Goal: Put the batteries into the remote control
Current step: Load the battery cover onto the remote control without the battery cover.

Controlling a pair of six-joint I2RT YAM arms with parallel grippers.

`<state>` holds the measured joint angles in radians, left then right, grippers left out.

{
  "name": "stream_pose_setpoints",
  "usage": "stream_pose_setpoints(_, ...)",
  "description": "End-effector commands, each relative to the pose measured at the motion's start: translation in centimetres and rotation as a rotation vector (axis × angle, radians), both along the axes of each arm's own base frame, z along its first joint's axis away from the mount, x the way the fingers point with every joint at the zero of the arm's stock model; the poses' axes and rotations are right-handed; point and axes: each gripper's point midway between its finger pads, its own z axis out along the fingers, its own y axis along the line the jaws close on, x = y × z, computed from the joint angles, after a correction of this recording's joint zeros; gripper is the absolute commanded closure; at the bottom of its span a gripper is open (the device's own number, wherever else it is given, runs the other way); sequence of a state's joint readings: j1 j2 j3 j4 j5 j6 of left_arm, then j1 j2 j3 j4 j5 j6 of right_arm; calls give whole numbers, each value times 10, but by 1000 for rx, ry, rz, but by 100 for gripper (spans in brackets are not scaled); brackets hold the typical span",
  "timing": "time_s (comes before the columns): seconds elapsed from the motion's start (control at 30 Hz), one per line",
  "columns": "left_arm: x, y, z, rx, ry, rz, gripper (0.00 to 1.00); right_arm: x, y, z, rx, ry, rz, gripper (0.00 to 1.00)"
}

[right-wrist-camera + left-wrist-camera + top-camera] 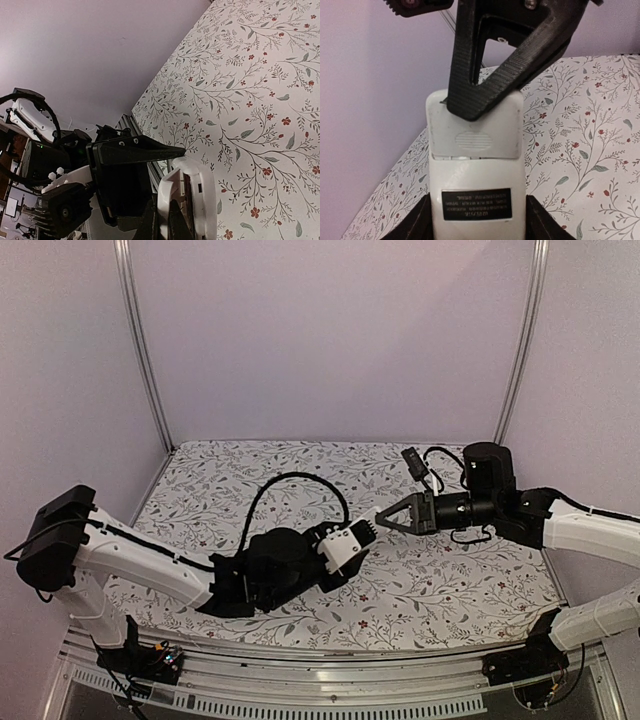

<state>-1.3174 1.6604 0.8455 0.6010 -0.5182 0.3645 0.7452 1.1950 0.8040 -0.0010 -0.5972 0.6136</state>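
The white remote control [476,180] is held back-up between my left gripper's [477,222] black fingers [415,222]; a black label shows on its back. My right gripper [167,225] is shut on the far end of the remote's ridged battery cover [474,140], which stands slightly lifted off the body [202,195], showing the slot. In the top view the two grippers meet mid-table, left [360,537] and right [381,521], with the remote [342,546] between them. No batteries are in view.
The floral tablecloth [450,580] covers the table. Lilac walls close in the back and both sides. The left gripper's black finger [135,150] lies close beside the remote in the right wrist view. A metal rail runs along the near edge [330,680].
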Motion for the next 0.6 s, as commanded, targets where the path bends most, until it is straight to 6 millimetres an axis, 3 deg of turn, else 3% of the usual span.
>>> stream_pose_setpoints(0.0, -15, -5, 54, -172, -78, -48, 100, -3, 1, -20, -38, 33, 6, 100)
stream_pose_setpoints(0.13, -18, -6, 56, -174, -90, -59, 100, -3, 2, -18, -36, 24, 15, 99)
stream_pose_setpoints(0.3, -20, -6, 58, -186, -90, -67, 100, 1, -2, -26, -82, 35, -13, 90)
stream_pose_setpoints(0.57, -31, -10, 48, -198, 22, -128, 100, 11, -8, -29, -183, 0, -54, 84)
